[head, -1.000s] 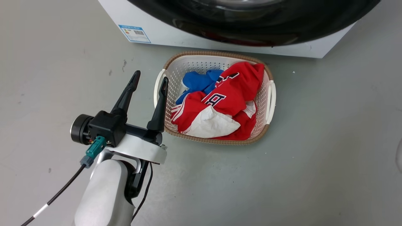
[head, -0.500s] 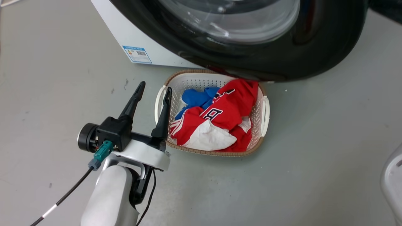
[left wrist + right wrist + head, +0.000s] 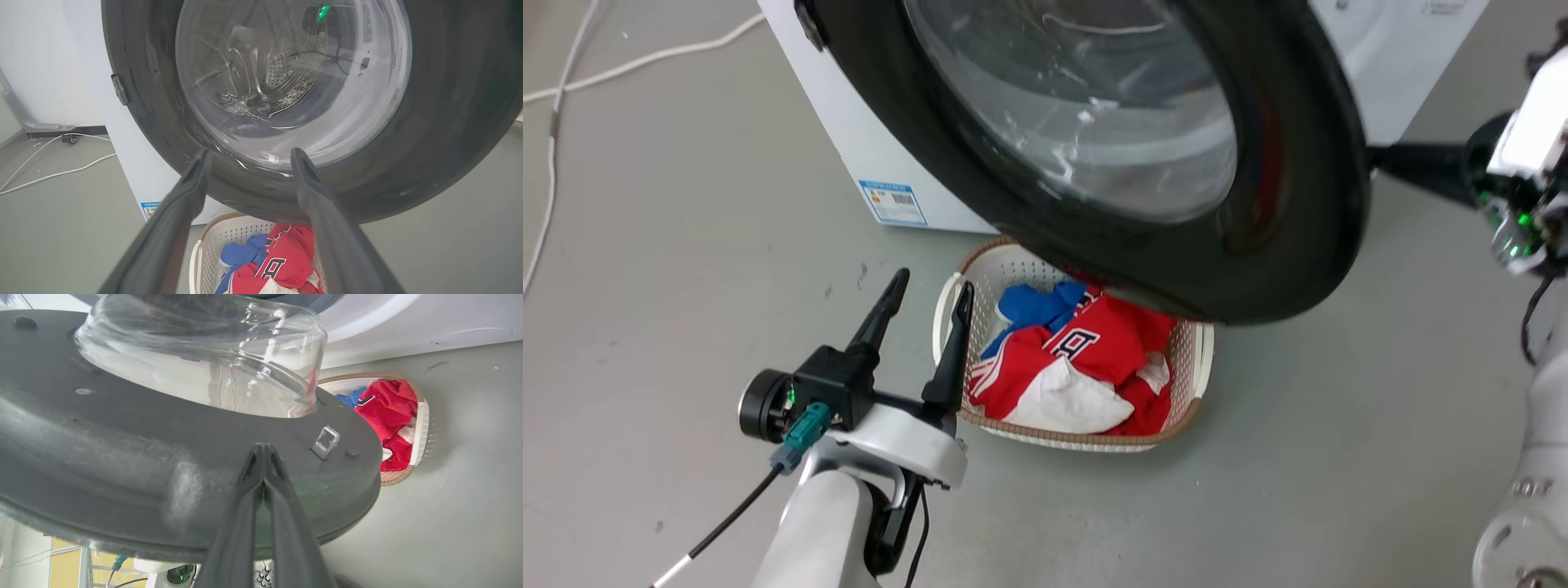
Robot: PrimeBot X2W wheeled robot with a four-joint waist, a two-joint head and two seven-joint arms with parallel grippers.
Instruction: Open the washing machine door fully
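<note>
The washing machine point(image 3: 849, 139) is a white box at the top of the head view. Its washing machine door point(image 3: 1307, 204), glossy black with a bulging glass window point(image 3: 1086, 106), stands partly swung out over a laundry basket. My right gripper point(image 3: 1380, 157) reaches in from the right, its tips behind the door's free edge. In the right wrist view this gripper point(image 3: 261, 446) is shut, tips against the door's grey inner face point(image 3: 122, 449) beside the metal latch hook point(image 3: 325, 437). My left gripper point(image 3: 933, 284) hangs open and holds nothing, left of the basket. It faces the door's outer side point(image 3: 449, 122).
A white laundry basket point(image 3: 1086, 441) with red, white and blue clothes sits on the grey floor under the door's lower edge. White cables point(image 3: 556, 82) trail on the floor at the far left. The door's hinge point(image 3: 121, 89) is on its left side.
The head camera has tilted up. The door has swung farther out from the machine, over the basket. My right arm has come into view. The left gripper stays open by the basket.
</note>
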